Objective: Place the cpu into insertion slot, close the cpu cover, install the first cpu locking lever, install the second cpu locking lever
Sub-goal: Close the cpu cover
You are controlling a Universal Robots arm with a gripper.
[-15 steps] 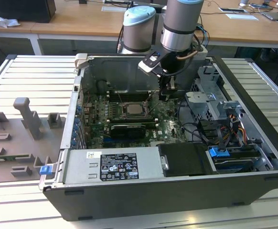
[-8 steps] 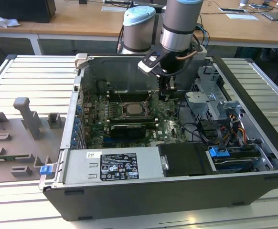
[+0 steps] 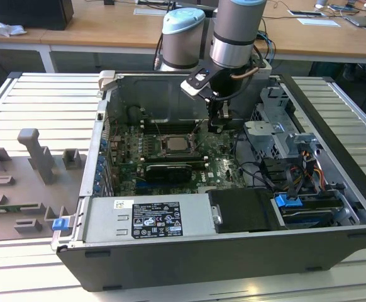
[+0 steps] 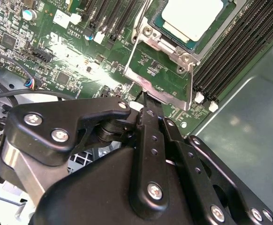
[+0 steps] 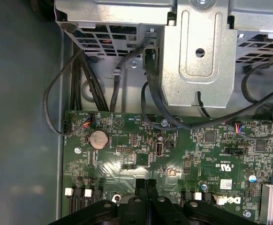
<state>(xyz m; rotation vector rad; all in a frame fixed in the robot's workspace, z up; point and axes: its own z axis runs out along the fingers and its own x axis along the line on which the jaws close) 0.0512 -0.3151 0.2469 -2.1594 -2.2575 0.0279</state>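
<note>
Clenched, empty fingers (image 4: 150, 123) by the open cpu cover (image 4: 137, 55), cpu (image 4: 190, 16) seated in insertion slot (image 4: 148, 32)

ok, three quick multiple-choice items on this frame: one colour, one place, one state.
1. What colour is the circuit board?
A. green
B. red
C. white

2. Where is the cpu?
A. carried in the air above the circuit board
B. seated in the insertion slot
C. lying loose on the circuit board, away from the slot

3. How does the cpu cover stand?
A. shut down over the cpu
B. taken off entirely
C. swung open, off the cpu

Answers:
1 A: the board is green in both wrist views.
2 B: in the second wrist view the cpu's pale top sits inside the slot's silvery frame.
3 C: the cover sits to one side of the slot with green board showing through its window, and the gripper is at its edge.
</note>
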